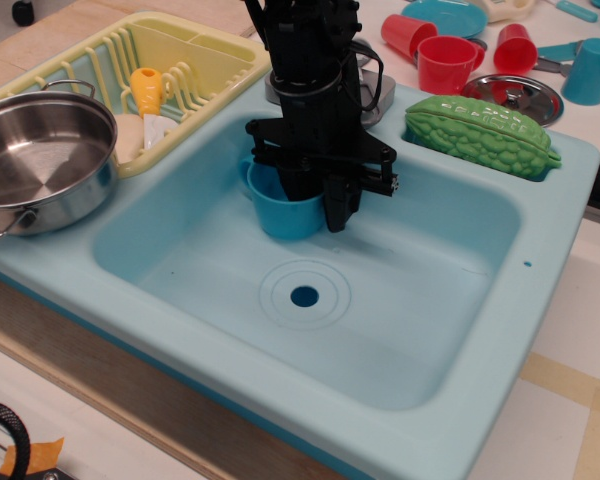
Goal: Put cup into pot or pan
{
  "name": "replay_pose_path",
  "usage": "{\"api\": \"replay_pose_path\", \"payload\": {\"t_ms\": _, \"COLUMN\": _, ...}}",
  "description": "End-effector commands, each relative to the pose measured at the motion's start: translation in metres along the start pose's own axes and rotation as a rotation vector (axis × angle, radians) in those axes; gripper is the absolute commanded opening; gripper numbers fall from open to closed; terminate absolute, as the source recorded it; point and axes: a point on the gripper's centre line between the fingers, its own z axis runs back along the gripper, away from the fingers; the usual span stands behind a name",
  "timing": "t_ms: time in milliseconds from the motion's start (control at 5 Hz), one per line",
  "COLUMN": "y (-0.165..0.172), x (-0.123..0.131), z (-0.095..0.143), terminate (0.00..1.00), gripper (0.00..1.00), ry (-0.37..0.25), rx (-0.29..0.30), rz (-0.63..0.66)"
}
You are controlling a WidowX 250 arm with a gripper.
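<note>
Blue plastic, the cup stands upright on the floor of the light-blue sink, at the back of the basin, a little left of centre, not far from the drain. The black gripper comes straight down over it with its jaws drawn narrow on the cup's right wall: one finger drops inside the cup, the other runs down the outside of that wall. The cup still rests on the sink floor. Its handle is mostly hidden behind the arm; a bit of blue shows at the cup's far left side.

The steel pot sits on the left rim of the sink, well apart from the cup, open side up and with nothing in it. One wire handle shows at its far edge and one at its near left edge. Just behind the pot is a yellow dish rack, with an orange-handled utensil lying in it and a pale round thing beside that.

On the far right rim of the sink lies a bumpy green vegetable toy, just right of the arm. Beyond it, on the table, stand red cups, a lighter blue cup at the far right, and a small flat steel dish between them.
</note>
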Motion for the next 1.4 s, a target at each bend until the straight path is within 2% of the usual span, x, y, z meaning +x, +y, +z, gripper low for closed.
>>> {"api": "replay_pose_path", "payload": {"t_ms": 0, "y": -0.003, "x": -0.004, "z": 0.022, "terminate": 0.0, "gripper": 0.0, "ry": -0.028, "rx": 0.035, "rz": 0.012}}
{"api": "replay_pose_path", "payload": {"t_ms": 200, "y": -0.007, "x": -0.004, "z": 0.042, "terminate": 0.0, "gripper": 0.0, "ry": -0.003, "rx": 0.085, "rz": 0.011}}
{"api": "replay_pose_path", "payload": {"t_ms": 600, "y": -0.007, "x": -0.033, "z": 0.1, "terminate": 0.0, "gripper": 0.0, "ry": -0.085, "rx": 0.225, "rz": 0.143}}
{"api": "replay_pose_path", "payload": {"t_ms": 800, "y": 0.003, "x": -0.044, "z": 0.12, "terminate": 0.0, "gripper": 0.0, "ry": -0.133, "rx": 0.262, "rz": 0.197}}
{"api": "replay_pose_path", "payload": {"t_ms": 1200, "y": 0.031, "x": -0.049, "z": 0.142, "terminate": 0.0, "gripper": 0.0, "ry": -0.15, "rx": 0.282, "rz": 0.263}}
